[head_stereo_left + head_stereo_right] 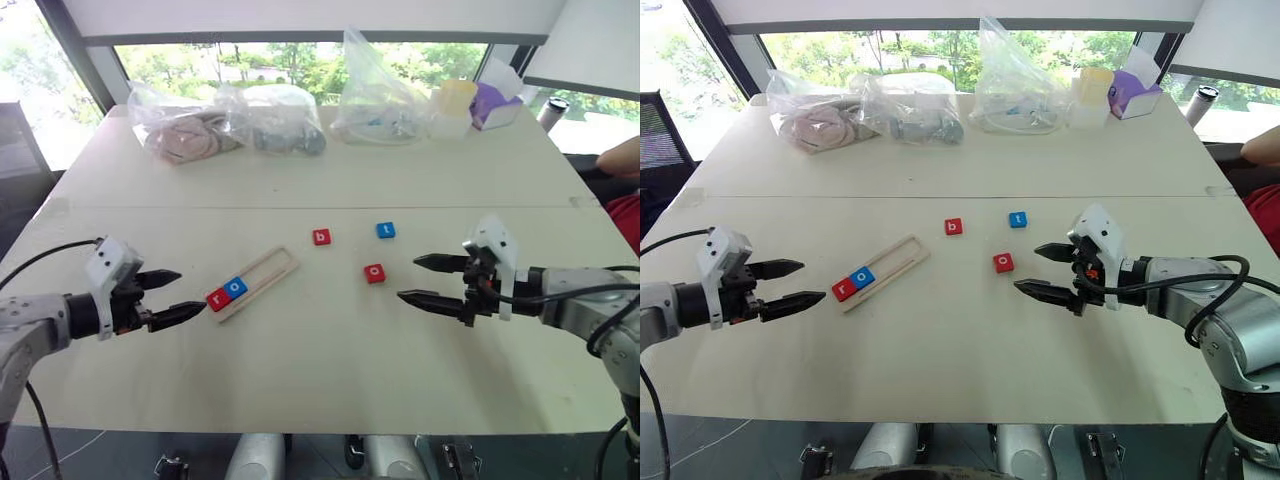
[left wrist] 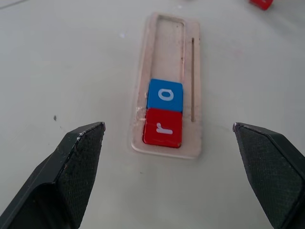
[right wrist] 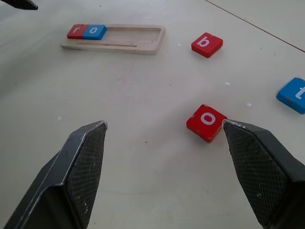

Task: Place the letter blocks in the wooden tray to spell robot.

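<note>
The wooden tray [image 1: 258, 282] lies slanted on the table, left of centre. Its near end holds a red "r" block [image 1: 217, 298] and a blue "o" block [image 1: 236, 287], side by side. Loose on the table are a red "b" block [image 1: 321, 237], a blue "t" block [image 1: 385, 230] and a red "o" block [image 1: 374, 273]. My left gripper [image 1: 170, 296] hovers open and empty just left of the tray's near end. To the right of the red "o" block my right gripper [image 1: 425, 281] hangs open, holding nothing.
Clear plastic bags [image 1: 225, 125] with bundled items, a yellow-lidded container [image 1: 455, 105] and a purple box [image 1: 495, 105] line the far edge of the white table [image 1: 320, 350]. A person's arm [image 1: 620, 160] shows at the right edge.
</note>
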